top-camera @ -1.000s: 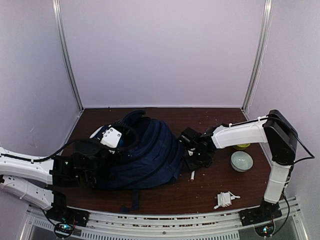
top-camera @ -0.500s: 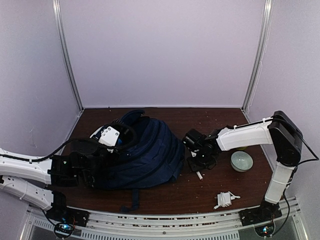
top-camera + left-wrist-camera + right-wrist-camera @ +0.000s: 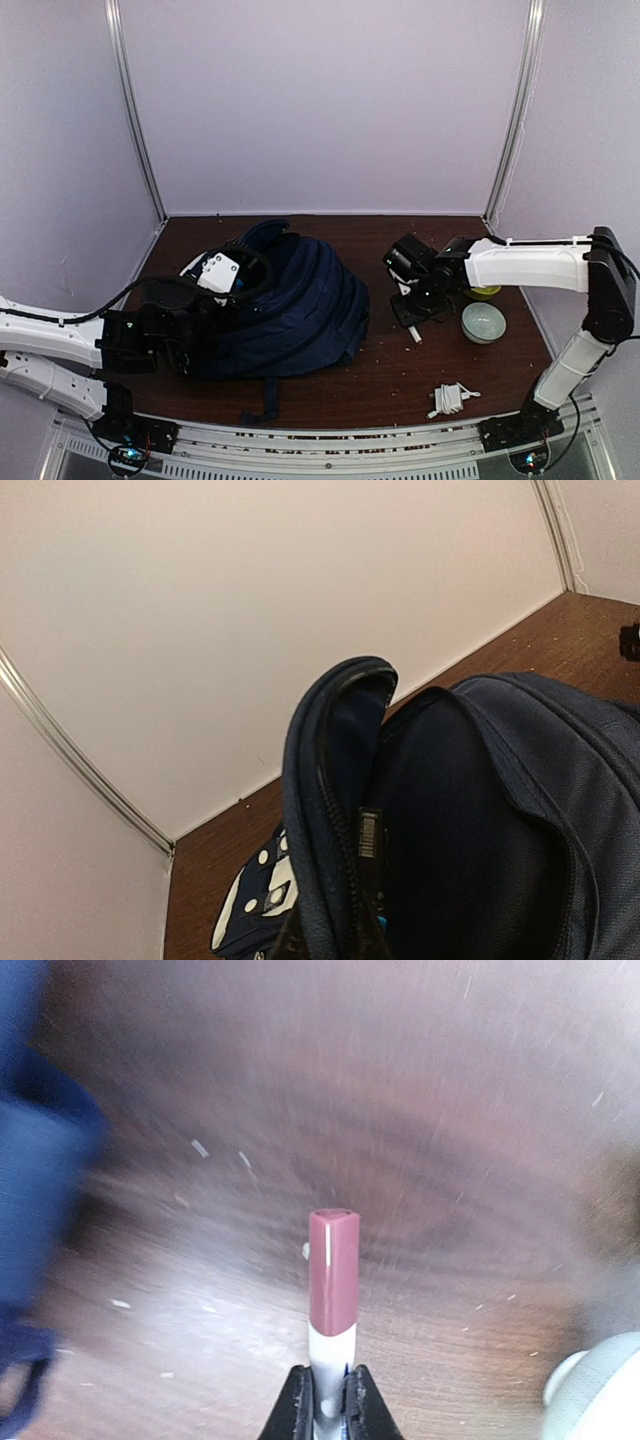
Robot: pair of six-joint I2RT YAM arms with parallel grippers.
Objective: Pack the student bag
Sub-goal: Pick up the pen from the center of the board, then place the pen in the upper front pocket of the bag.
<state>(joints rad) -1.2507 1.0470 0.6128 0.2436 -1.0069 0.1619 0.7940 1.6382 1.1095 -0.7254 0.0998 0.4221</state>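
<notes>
The student bag (image 3: 290, 310), navy blue, lies on its side at the left-centre of the table, its flap with white patches (image 3: 222, 272) at the far left. My left gripper (image 3: 203, 322) is shut at the bag's near-left edge. In the left wrist view the zippered rim (image 3: 335, 820) stands raised and the dark inside (image 3: 450, 820) gapes. My right gripper (image 3: 411, 322) hovers to the right of the bag, shut on a marker (image 3: 333, 1280) that has a white barrel and a maroon cap pointing away from the jaws (image 3: 328, 1400).
A pale green bowl (image 3: 483, 322) sits just right of the right gripper, with a yellow object (image 3: 487, 292) behind it. A coiled white cable (image 3: 452, 398) lies near the front right. Pale specks dot the brown tabletop (image 3: 400, 250).
My right gripper closed on the marker and carried it to the right, away from the bag's side and toward the bowl. The left arm and the bag have not moved.
</notes>
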